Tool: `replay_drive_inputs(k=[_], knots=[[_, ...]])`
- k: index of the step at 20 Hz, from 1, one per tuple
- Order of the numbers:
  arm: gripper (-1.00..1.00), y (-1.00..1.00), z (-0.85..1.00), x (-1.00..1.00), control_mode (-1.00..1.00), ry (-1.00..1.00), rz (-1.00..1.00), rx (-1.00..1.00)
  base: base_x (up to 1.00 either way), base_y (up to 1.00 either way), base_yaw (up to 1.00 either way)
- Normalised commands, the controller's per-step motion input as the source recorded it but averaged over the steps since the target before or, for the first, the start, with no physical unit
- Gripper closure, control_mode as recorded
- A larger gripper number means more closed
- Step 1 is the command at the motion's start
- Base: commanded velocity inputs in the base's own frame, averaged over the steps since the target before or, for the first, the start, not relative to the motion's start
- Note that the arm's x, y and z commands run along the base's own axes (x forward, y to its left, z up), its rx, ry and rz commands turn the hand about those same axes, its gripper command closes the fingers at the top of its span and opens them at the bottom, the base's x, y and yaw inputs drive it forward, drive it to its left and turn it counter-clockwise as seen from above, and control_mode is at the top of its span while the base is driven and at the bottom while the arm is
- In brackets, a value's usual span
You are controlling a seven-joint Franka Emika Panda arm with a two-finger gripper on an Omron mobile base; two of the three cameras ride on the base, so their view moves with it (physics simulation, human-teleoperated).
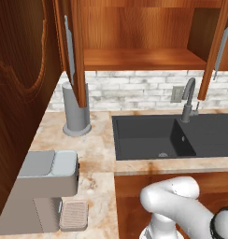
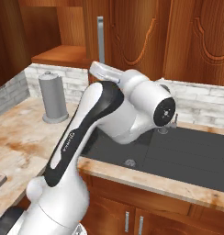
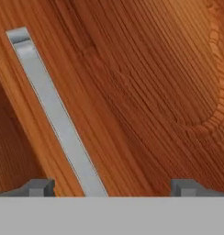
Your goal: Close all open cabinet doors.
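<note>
While the upper cabinet over the sink (image 1: pixel 148 140) is standing open, we are noting two cabinet doors swung out toward us: the left door (image 1: pixel 74 51) seen nearly edge-on above the grey canister (image 1: pixel 76 109), and the right door (image 1: pixel 217 51) hanging out above the faucet (image 1: pixel 188 100). Between them the bare shelf (image 1: pixel 144 58) is showing, which is why we are judging both doors as not yet shut.

In the hand view we are looking straight onto a reddish-brown door panel (image 3: pixel 146 82) at very close range, its carved arch line curving at one side and its silver bar handle (image 3: pixel 54 114) running diagonally across. The gripper (image 3: pixel 113 187) is sitting with its fingertips (image 3: pixel 38 187) spread wide apart, nothing between them; it is released, holding nothing. We are reading this pose as a flat push rather than a grab: the handle is passing between the tips, but the jaws are not set to pinch it. Whether the tips are touching the wood, we cannot tell.

From the right base view the arm (image 2: pixel 86 133) is reaching up toward that door's handle (image 2: pixel 100 39). A coffee machine (image 1: pixel 41 186) is sitting on the counter (image 1: pixel 95 149), well apart from the work.
</note>
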Motion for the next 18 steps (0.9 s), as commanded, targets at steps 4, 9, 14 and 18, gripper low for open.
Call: replay_drive_inputs(k=[4, 9, 14, 18], knots=[[-1.00, 0.04, -0.01, 0.58, -1.00, 0.00, 0.20, 0.00, 0.00, 0.00, 0.00], [-1.00, 0.15, -0.08, 0.56, -1.00, 0.00, 0.19, 0.00, 0.00, 0.00, 0.00], [-1.00, 0.37, -0.20, 0.58, -1.00, 0.00, 0.14, 0.00, 0.00, 0.00, 0.00], [-1.00, 0.48, -0.26, 0.69, -1.00, 0.00, 0.11, 0.00, 0.00, 0.00, 0.00]])
